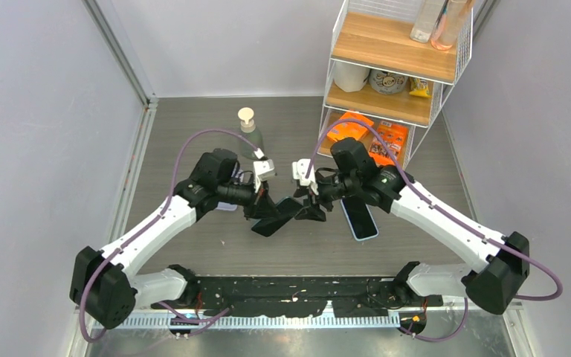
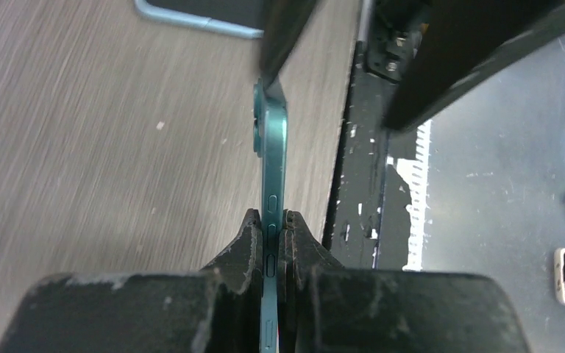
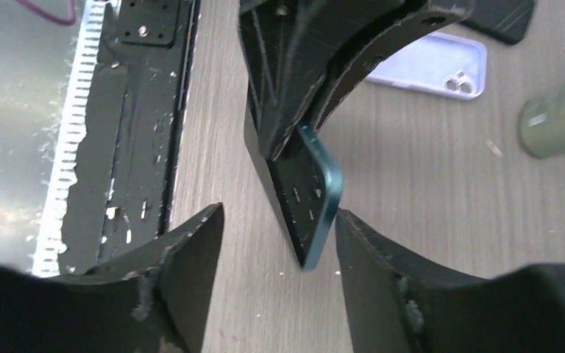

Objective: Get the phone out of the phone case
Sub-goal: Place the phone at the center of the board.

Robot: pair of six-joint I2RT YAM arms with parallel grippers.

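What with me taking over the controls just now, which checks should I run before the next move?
1. Left pincer shut on the phone: ok.
2. Right pincer open, one finger on each side of the phone, neither touching: ok.
3. Phone's teal edge bare, no case around it: ok.
4. Phone lifted off the table: cannot tell.
5. Lavender case lying apart on the table: ok.

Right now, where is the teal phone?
Top view: the phone is held over the middle of the table; the left gripper clamps one end, the right gripper's open fingers flank the other.
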